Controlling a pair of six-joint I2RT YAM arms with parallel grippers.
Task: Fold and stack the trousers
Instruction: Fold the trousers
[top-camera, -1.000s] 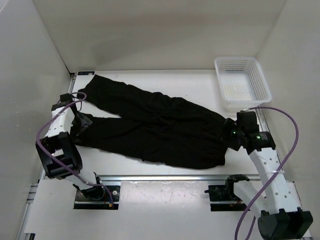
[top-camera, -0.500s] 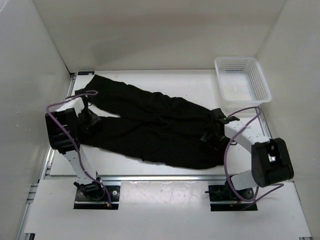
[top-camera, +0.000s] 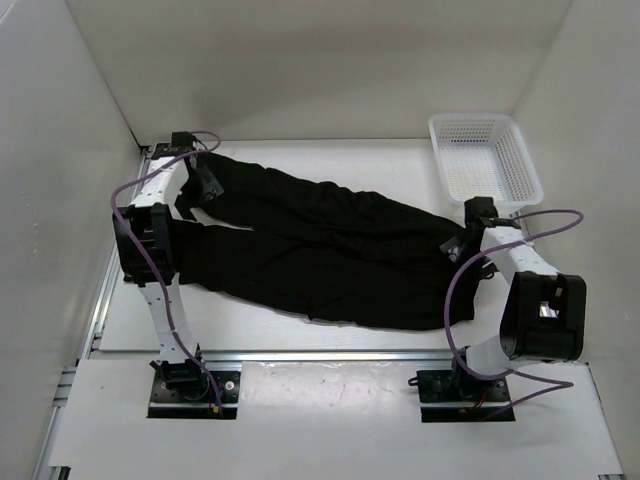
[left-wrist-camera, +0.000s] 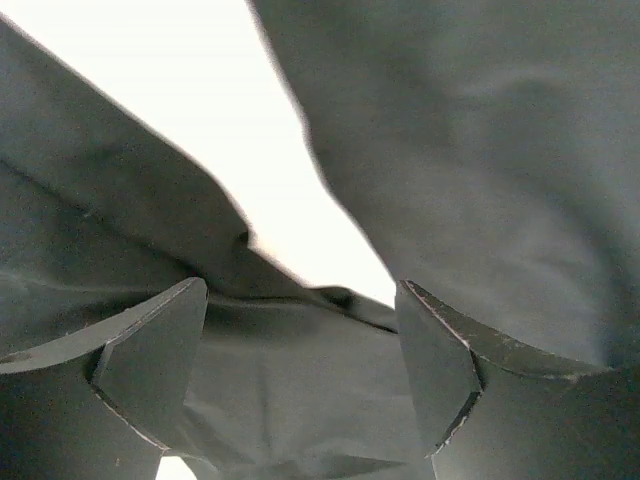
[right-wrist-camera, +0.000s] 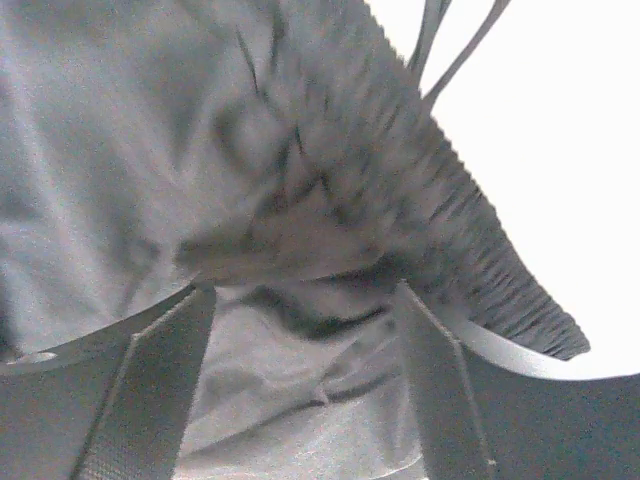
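Observation:
The black trousers (top-camera: 320, 250) lie spread on the white table, legs to the left, waist to the right. My left gripper (top-camera: 205, 185) is at the end of the far leg, at the back left. In the left wrist view its jaws (left-wrist-camera: 300, 330) stand wide apart with black cloth (left-wrist-camera: 480, 150) lying between them. My right gripper (top-camera: 470, 225) is at the far corner of the waist. In the right wrist view its jaws (right-wrist-camera: 300, 330) stand apart over the cloth, just below the ribbed waistband (right-wrist-camera: 470, 240). The thin drawstring (right-wrist-camera: 432, 30) trails past the waistband.
A white mesh basket (top-camera: 530, 170) stands at the back right, close behind the right gripper. White walls close in the table on the left, back and right. A metal rail (top-camera: 350, 355) runs along the front edge between the arm bases.
My left gripper has moved from the near leg's end back to the far leg's end. My right gripper has come down to the waist's far right corner. The trousers have shifted slightly.

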